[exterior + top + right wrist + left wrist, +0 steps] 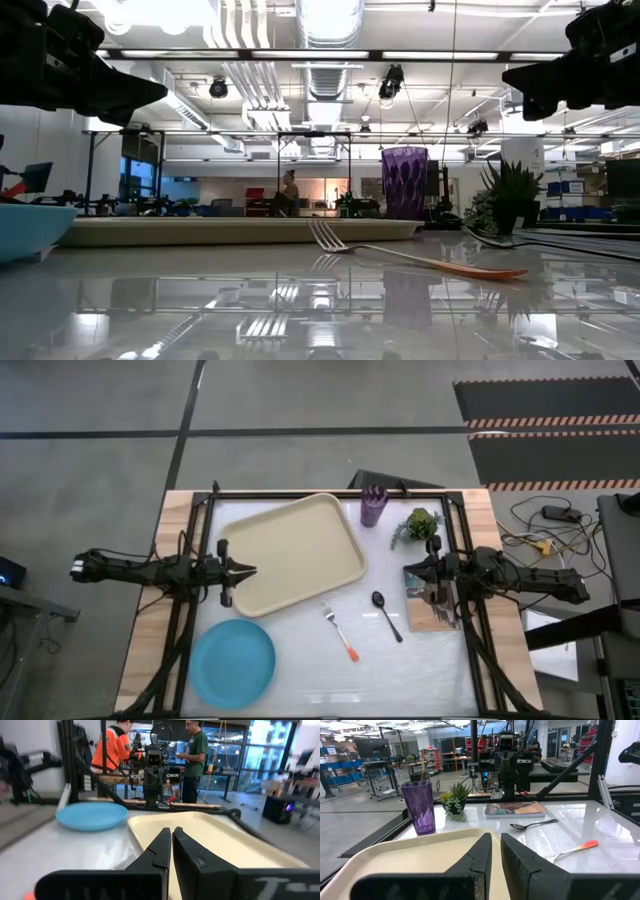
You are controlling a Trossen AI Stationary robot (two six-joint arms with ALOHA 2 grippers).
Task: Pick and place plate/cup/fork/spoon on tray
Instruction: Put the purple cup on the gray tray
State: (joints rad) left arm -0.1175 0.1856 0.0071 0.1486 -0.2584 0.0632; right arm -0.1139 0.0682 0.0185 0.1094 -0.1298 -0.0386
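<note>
Fork [400, 255] lies closest to your low camera, spoon [386, 614] beside it, plate [232, 663] front-left, cup [372, 506] past the empty tray [290, 550]. Left gripper [246, 571] and right gripper [410, 574] hover nearly closed, holding nothing.

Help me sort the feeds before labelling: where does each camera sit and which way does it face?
High view: overhead, straight down on the cream rectangular plastic tray; both arms show, left gripper and right gripper.
Low view: table height, looking across the orange-handled fork; dark arm parts hang above.
Left wrist view: faces the translucent purple ribbed cup; own shut fingers below.
Right wrist view: faces the round light-blue plate; own shut fingers below.
Both wrist views share the tray.
</note>
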